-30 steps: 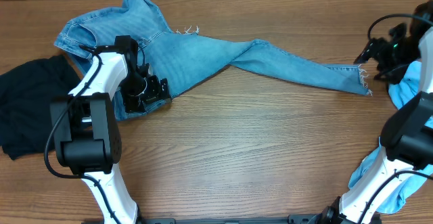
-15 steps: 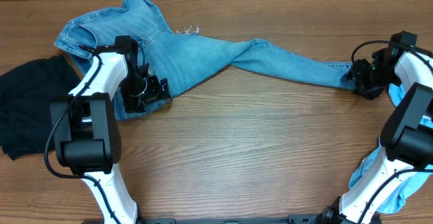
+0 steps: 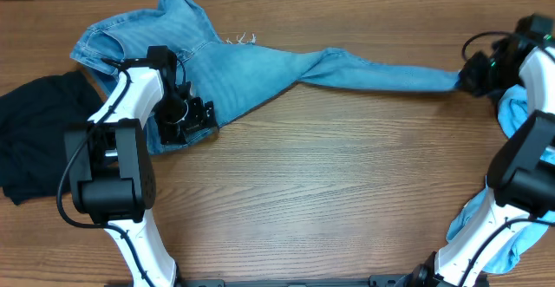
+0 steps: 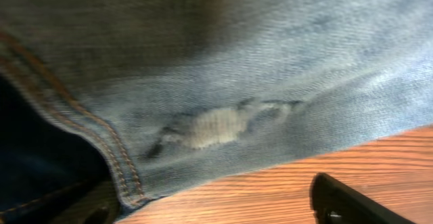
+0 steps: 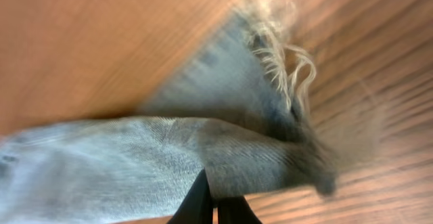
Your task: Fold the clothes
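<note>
jeans lie across the far half of the bench: bunched body far-left, one leg running right almost to the right edge, hem end pinched between the right fingers. Left fingers sit spread at the near edge of the jeans body, with bare bench just in front. Second garment lies at the left edge, left of the left arm and just beside the jeans; another cloth sits at the right edge, just nearer than the right fingers.
</note>
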